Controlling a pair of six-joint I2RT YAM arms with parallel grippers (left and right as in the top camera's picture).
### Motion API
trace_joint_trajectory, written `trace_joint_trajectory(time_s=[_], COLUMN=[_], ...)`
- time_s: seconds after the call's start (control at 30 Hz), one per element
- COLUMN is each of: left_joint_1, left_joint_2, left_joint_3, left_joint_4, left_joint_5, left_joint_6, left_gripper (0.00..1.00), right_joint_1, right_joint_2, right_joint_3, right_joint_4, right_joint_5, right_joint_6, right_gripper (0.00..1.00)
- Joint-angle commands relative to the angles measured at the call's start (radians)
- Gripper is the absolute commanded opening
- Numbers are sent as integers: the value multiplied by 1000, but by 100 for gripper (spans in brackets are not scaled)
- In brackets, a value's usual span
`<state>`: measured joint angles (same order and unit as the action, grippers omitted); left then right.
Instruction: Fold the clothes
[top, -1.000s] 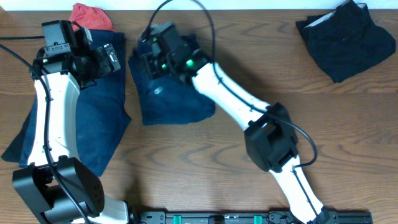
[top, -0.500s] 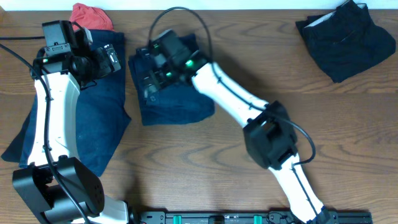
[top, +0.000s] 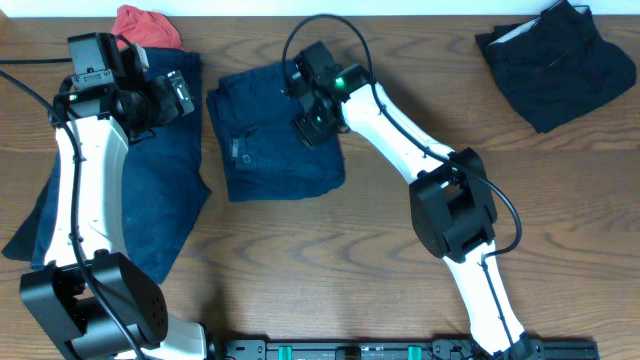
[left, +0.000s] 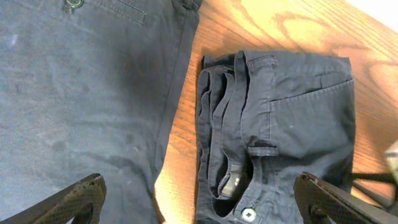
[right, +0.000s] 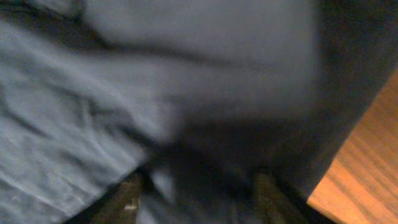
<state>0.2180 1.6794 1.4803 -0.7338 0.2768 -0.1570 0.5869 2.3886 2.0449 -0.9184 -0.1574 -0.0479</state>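
Folded navy shorts (top: 270, 140) lie in the middle of the table, with waistband and button showing in the left wrist view (left: 280, 118). Unfolded dark blue trousers (top: 140, 190) lie flat at the left, also in the left wrist view (left: 81, 93). My left gripper (top: 180, 95) is open and empty (left: 205, 205), hovering over the gap between trousers and shorts. My right gripper (top: 312, 118) is over the right part of the folded shorts. Its view is blurred; the fingers (right: 199, 196) are apart just above dark cloth (right: 155, 87).
Another folded dark garment (top: 560, 60) lies at the back right corner. A red cloth (top: 145, 25) lies at the back left, behind the left arm. Bare wooden table (top: 300, 270) shows in front.
My right gripper has swung from the upper left of the folded shorts to their right part, uncovering them. The left arm has not moved.
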Motion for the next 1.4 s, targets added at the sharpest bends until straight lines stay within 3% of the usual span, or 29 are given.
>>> trace_joint_trajectory(time_s=[0.0, 0.2, 0.87, 1.13, 1.37], left_joint_1=[0, 0, 0, 0, 0], left_joint_2=[10, 13, 13, 13, 13], left_joint_3=[-3, -3, -3, -3, -3], left_joint_4=[5, -5, -10, -10, 13], left_joint_5=[-9, -9, -9, -8, -8], left_joint_6=[5, 5, 5, 5, -1], left_gripper=[98, 98, 98, 98, 98], right_joint_1=[0, -18, -335, -316, -171], right_joint_2=[-30, -30, -31, -124, -185], right_joint_3=[-68, -159, -196, -51, 19], right_joint_4=[-5, 4, 51, -21, 32], right_joint_5=[15, 17, 70, 64, 111], right_joint_6=[-16, 10, 36, 13, 13], right_gripper=[40, 26, 24, 25, 57])
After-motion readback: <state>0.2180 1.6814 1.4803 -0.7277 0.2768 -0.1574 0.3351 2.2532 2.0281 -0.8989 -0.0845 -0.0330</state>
